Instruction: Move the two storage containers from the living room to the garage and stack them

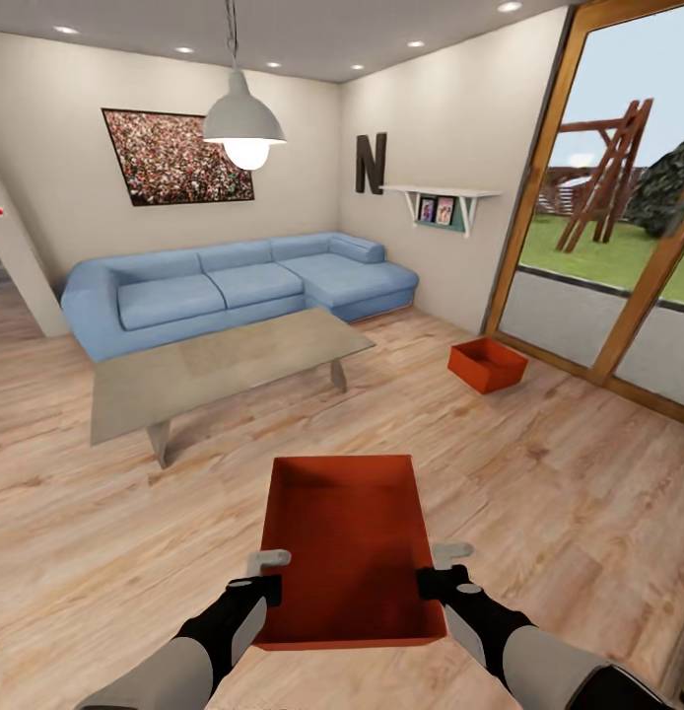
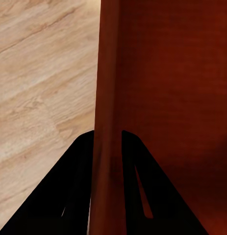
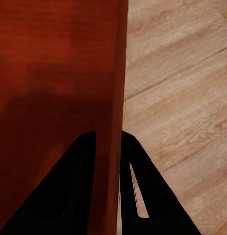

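left gripper (image 1: 267, 576) and right gripper (image 1: 439, 569) clamped the side walls of one storage container (image 1: 348, 537) i held above the wood-plank floor (image 1: 539, 493); second storage container (image 1: 487, 363) sat by the glass door (image 1: 618, 197).

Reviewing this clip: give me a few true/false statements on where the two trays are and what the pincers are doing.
1. Both pincers grip the near tray, one on each side wall. True: the left pincer straddles the left wall and the right pincer the right wall.
2. The far tray sits on the coffee table. False: it lies on the wood floor near the glass door; the table stands apart from it.
3. The trays are stacked. False: they are well apart.
4. The robot is in the room with the blue sofa. True.
5. The held tray carries a box. False: its inside looks empty.
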{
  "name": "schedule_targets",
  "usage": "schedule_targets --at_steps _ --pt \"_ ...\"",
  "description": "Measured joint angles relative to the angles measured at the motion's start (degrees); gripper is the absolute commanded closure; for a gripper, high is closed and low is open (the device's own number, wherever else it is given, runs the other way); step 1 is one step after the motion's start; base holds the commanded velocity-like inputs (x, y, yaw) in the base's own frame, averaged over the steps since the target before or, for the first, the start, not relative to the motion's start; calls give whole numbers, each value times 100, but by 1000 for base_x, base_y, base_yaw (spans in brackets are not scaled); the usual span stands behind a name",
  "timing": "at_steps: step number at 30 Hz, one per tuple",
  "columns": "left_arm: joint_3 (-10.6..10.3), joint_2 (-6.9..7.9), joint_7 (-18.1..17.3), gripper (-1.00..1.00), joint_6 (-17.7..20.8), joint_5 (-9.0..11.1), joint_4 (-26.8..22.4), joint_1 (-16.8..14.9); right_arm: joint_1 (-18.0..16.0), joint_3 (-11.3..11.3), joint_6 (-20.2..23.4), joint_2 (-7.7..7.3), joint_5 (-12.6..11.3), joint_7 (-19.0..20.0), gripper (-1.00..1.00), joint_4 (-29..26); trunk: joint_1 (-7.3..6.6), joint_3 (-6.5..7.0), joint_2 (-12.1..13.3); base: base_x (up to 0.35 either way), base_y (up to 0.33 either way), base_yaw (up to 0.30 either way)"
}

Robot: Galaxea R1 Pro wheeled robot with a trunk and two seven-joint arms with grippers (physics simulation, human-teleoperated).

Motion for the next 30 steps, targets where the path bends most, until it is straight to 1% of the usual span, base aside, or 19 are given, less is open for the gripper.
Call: schedule_targets --at_steps 30 --pt "3 -7 9 100 1 -3 -1 0 0 -3 0 -6 1 10 100 0 0 0 0 0 0 300"
